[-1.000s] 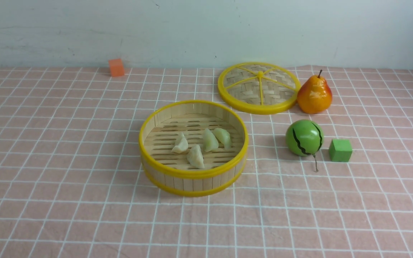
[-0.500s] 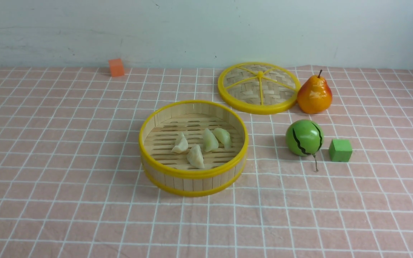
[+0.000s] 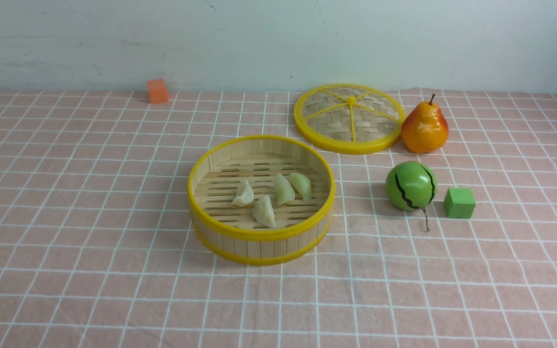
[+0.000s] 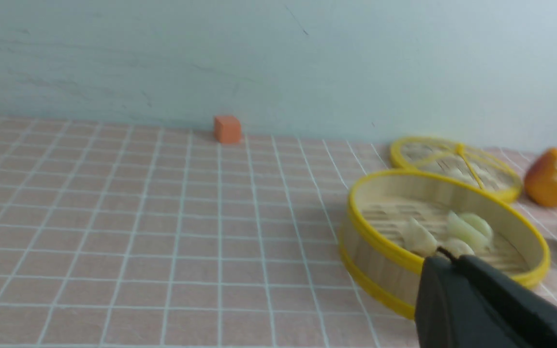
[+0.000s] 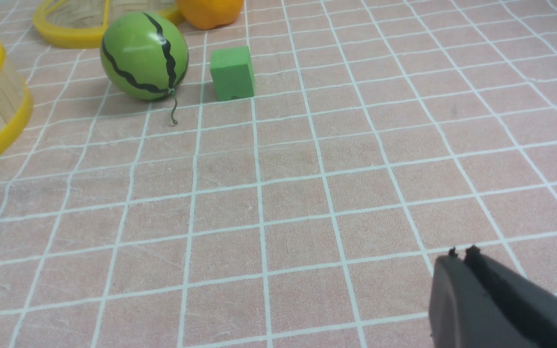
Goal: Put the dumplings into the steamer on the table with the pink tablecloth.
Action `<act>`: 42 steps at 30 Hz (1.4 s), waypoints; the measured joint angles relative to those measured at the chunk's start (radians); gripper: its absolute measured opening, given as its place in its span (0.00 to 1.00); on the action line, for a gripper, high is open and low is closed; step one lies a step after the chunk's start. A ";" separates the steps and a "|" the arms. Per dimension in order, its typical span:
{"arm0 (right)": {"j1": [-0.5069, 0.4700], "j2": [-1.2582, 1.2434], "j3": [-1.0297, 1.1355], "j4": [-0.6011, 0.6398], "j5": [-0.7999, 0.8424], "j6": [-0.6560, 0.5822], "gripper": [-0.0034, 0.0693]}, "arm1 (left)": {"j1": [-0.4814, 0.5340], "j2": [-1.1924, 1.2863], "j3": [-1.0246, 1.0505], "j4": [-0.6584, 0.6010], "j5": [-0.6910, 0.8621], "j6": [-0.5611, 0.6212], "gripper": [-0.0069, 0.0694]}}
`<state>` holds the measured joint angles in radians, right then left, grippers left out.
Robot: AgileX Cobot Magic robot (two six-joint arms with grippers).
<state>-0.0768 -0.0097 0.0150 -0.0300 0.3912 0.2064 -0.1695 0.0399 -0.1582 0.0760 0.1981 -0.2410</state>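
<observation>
Nothing on the tabletop is being seen to shift vs. the earlier front frames. All four pale crescent dumplings (image 3: pixel 271 195) are lying inside the round yellow-rimmed bamboo steamer (image 3: pixel 260 235) on the pink grid tablecloth (image 3: pixel 90 241); task is judged done. Left gripper (image 4: pixel 445 258) is being held clenched, empty, nearer the steamer, dumplings just ahead. Right gripper (image 5: pixel 462 253) is also clenched, empty, well apart.

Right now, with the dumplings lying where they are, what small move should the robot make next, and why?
Probably none but keeping both arms back. All four dumplings lie inside the steamer, none on the tablecloth. The left gripper and right gripper are shut and empty, so the job looks done.
</observation>
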 joint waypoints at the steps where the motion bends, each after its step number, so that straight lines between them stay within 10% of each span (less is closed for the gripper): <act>1: 0.000 0.000 0.000 0.000 0.000 0.000 0.07 | 0.006 0.000 0.008 -0.002 -0.011 0.000 0.07; 7: 0.000 0.000 0.000 0.000 0.000 0.000 0.08 | 0.127 -0.042 0.179 -0.044 -0.111 0.004 0.07; 16: 0.000 0.000 0.000 0.000 0.000 0.000 0.09 | 0.199 -0.050 0.187 -0.070 0.149 0.012 0.07; 42: 0.000 0.000 0.000 0.000 0.000 0.000 0.13 | 0.205 -0.050 0.189 -0.093 0.181 0.134 0.07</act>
<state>-0.0768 -0.0097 0.0150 -0.0302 0.3912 0.2064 0.0352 -0.0096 0.0305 -0.0171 0.3795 -0.1066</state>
